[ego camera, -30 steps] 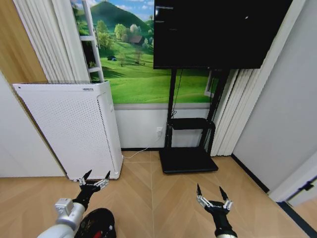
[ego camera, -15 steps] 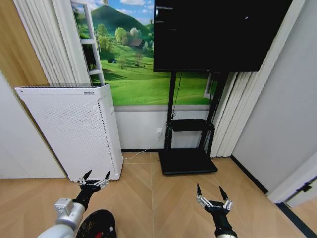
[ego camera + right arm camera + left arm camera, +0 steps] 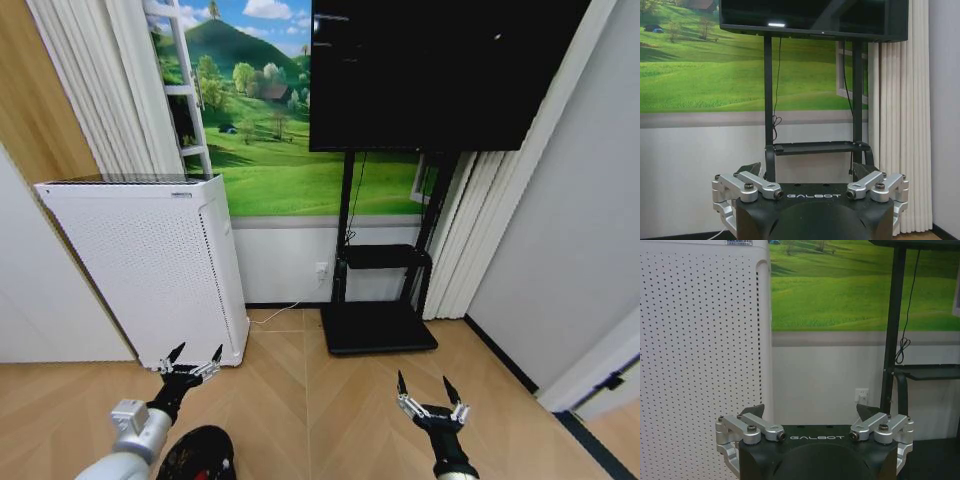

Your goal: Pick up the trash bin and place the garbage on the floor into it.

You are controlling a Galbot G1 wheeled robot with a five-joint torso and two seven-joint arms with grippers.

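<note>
Both grippers held out with fingers spread wide and nothing in them, facing the wall.

The left gripper [image 3: 191,360] hangs in front of the white air purifier [image 3: 150,265]; the right gripper [image 3: 431,391] points toward the TV stand [image 3: 380,300] — the trash bin [image 3: 200,455] sits on the wood floor beside the left arm, at the head view's lower edge.

Left gripper [image 3: 190,361]: black pointed fingertips, silver linkage bars with visible screws, black palm block marked GALBOT, white-grey forearm, lower left of frame. Right gripper [image 3: 432,393]: identical build, black wrist, lower right.
</note>
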